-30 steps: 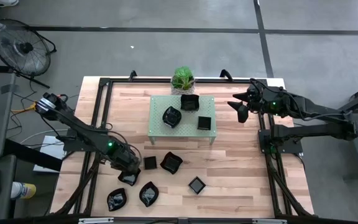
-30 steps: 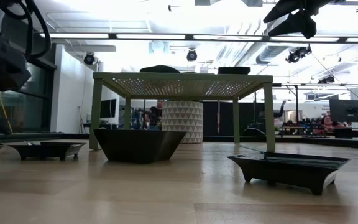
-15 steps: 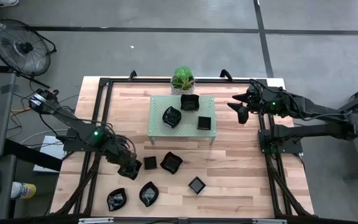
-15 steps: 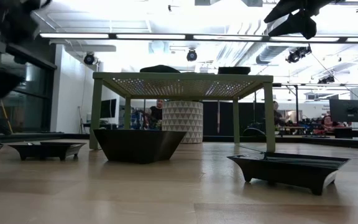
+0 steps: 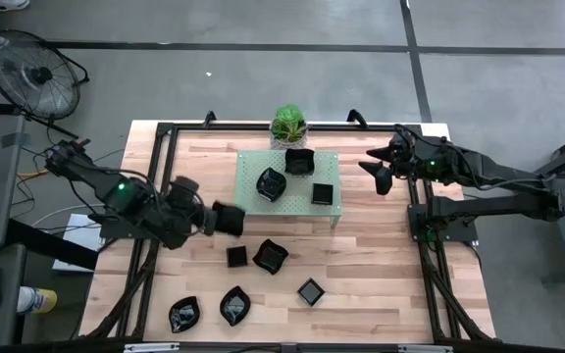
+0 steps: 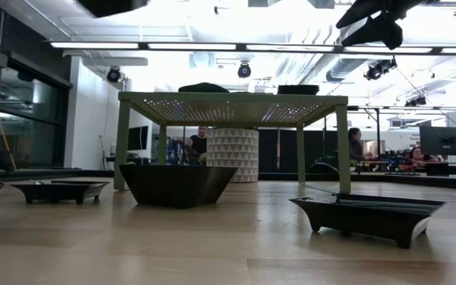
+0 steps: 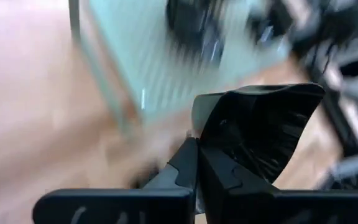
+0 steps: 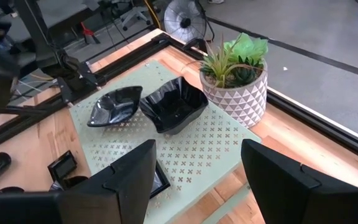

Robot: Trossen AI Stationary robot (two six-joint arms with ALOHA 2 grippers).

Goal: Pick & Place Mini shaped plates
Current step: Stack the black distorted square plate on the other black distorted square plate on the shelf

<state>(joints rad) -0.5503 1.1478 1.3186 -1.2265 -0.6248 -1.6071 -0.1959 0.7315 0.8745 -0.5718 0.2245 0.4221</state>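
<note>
Table (image 5: 381, 265): bare wood at right. Pale green rack (image 5: 263, 208): three black plates on top. Five plates on wood, front left. Left gripper (image 5: 216, 218): clamped on a black plate (image 5: 230, 220), just off rack's left edge. Right gripper (image 5: 379, 175): spread wide, holding nothing, right of rack.

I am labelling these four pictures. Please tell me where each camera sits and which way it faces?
High: overhead, facing down; both arms, left gripper carrying a black plate.
Low: table height, facing the green rack; right arm above.
Left wrist: on that arm; fingers clamp the plate.
Right wrist: on that arm; open fingers, rack, potted plant.
All share the rack.
</note>
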